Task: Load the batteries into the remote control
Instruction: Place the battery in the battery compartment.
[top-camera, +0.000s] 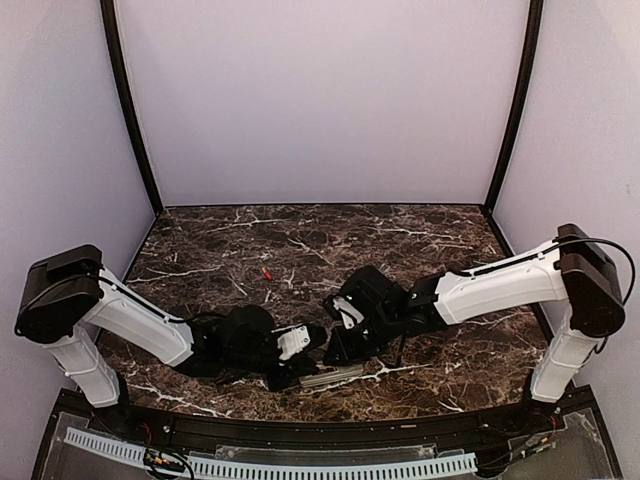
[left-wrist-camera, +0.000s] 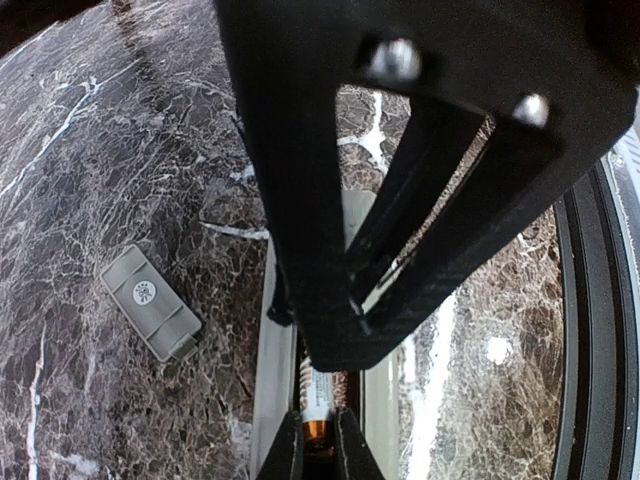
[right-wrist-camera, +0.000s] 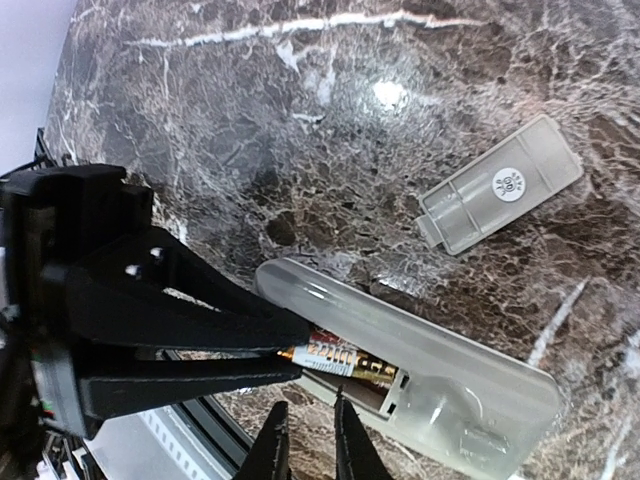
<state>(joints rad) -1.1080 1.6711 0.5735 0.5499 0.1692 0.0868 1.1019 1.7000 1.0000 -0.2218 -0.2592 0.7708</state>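
The remote lies back up on the table, close to its near edge and below both arms. In the top view its long axis runs roughly from 9 to 3 o'clock, and the battery bay is open. A gold-banded battery lies in that bay, lengthwise along the remote. In the right wrist view it runs from 10 to 4 o'clock, with its banded end toward 10.

The left gripper reaches in from 9 o'clock. Its fingers are drawn narrow and pinch the end of the gold-banded battery. The right gripper hangs just above the remote with its tips brought almost together and nothing seen between them.

A flat grey cover lies apart from the remote, toward 1 o'clock in the right wrist view.

Farther back, toward 11 o'clock of the remote, a red battery lies alone. It is too small to tell which way it points.
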